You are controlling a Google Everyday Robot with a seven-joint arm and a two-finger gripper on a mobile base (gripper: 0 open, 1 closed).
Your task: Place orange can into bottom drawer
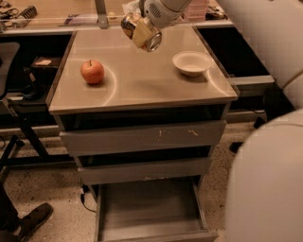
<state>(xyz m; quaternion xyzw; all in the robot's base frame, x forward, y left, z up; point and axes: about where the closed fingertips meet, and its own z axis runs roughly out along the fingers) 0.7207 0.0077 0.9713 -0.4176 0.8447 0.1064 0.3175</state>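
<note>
Nearest the camera, the robot's white body [267, 184] fills the lower right. Beside it, at the foot of the grey cabinet, the bottom drawer [150, 208] stands pulled out, a wide shallow tray with its grey floor in view. A dark shoe [34, 218] rests on the speckled floor to the left.

Above the open tray, the middle drawer [144, 171] and the top drawer [142, 138] sit shut, one over the other, each with a flat grey front.

On the glossy cabinet top [142, 90], a red apple [92, 72] stands near the left edge. A white bowl [191, 63] sits toward the right, well apart from the apple.

Farther back, above the rear of the cabinet top and between apple and bowl, hangs the orange can [144, 35]. It touches no surface and is tilted steeply. One silvery metal end faces down and toward the camera, and the side is mottled orange-brown and pale. The gripper [135, 23] is clamped on the can, reaching in from the pale arm [163, 9] at the top of the view.

Behind everything, a workbench [57, 19] runs along the back.
</note>
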